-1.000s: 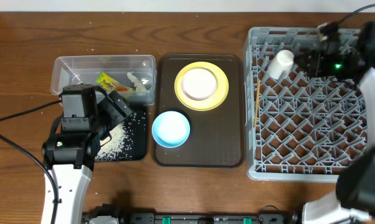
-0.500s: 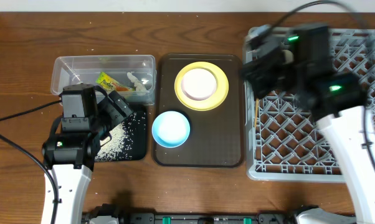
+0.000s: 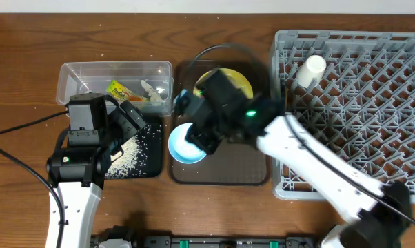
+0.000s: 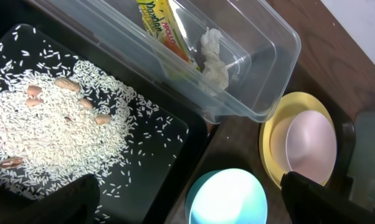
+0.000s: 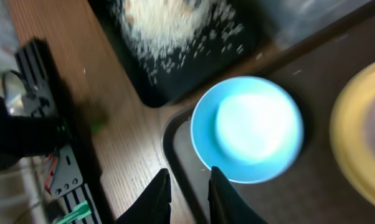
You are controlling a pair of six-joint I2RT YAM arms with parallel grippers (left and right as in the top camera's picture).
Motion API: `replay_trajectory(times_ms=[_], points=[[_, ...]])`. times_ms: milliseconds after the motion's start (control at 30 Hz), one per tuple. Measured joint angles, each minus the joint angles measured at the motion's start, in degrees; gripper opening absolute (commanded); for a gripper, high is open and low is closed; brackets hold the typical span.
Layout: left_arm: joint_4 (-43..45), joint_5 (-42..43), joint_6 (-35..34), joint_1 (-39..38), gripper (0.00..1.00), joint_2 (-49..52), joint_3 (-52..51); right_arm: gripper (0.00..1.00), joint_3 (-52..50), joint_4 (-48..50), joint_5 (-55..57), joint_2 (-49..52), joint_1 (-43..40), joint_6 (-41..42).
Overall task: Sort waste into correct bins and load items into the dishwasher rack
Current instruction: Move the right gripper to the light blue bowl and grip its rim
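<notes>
The light blue bowl [image 3: 183, 146] [image 5: 246, 127] sits on the front left of the brown serving tray [image 3: 242, 172]. My right gripper [image 3: 197, 140] [image 5: 189, 190] hovers above the bowl's near rim and the tray's edge, its fingers slightly apart with nothing between them. The yellow plate [image 4: 270, 134] holds the pink bowl [image 4: 309, 140]; my right arm covers most of both from overhead. A white cup [image 3: 310, 71] lies in the grey dishwasher rack [image 3: 359, 138]. My left gripper [image 3: 129, 118] [image 4: 197, 202] stays wide open over the black tray [image 3: 151, 165] of rice [image 4: 50, 124].
The clear tub [image 3: 69, 72] behind the black tray holds the yellow-green wrapper [image 3: 118, 88] [image 4: 159, 25] and the white tissue [image 3: 152, 89] [image 4: 213, 59]. Peanut-like bits lie among the rice. My right arm stretches from the front right across the rack's left front corner.
My right arm has swung from the rack's back left, where the white cup now lies, over to the blue bowl, and its jaws have parted a little. The left arm is still.
</notes>
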Motion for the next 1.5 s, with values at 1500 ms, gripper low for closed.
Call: replay_trajectory(times_ms=[1500], points=[[0.0,0.0,0.0,0.0,0.95,0.0,0.0,0.24,-2.1,4.2,1.3,19.5,4.8,3.1]])
